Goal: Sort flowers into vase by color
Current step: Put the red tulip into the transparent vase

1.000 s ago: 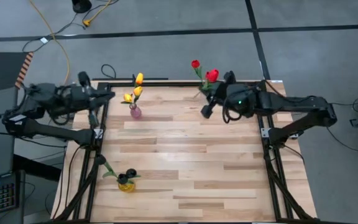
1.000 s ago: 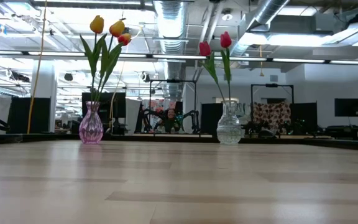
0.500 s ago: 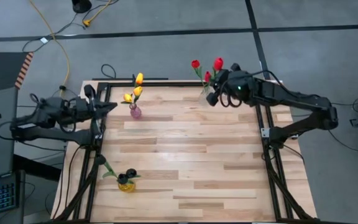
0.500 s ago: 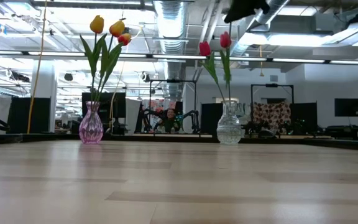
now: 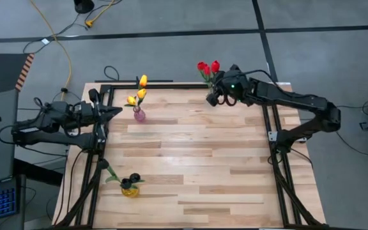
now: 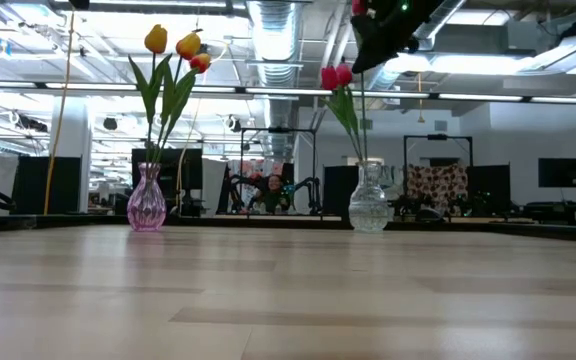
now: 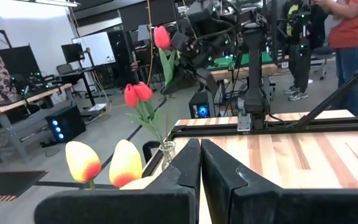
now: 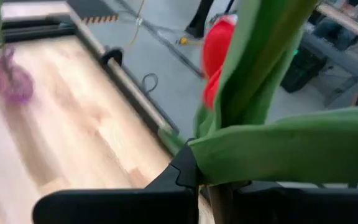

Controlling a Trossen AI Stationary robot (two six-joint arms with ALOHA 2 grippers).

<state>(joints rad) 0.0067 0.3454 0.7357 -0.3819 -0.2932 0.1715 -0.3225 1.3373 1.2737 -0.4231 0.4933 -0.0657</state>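
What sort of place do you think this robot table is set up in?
Likely a robotics lab or workshop: exposed ceiling ducts, other workbenches with equipment, and cables on the concrete floor around the wooden table.

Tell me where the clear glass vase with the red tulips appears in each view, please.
High view: the clear glass vase stands at the table's far edge, mostly covered by the right end effector.
Low view: right of centre, on the far edge.
Left wrist view: only its neck shows, just above the left end effector.
Right wrist view: not visible.
Shared landmark: the pink vase.
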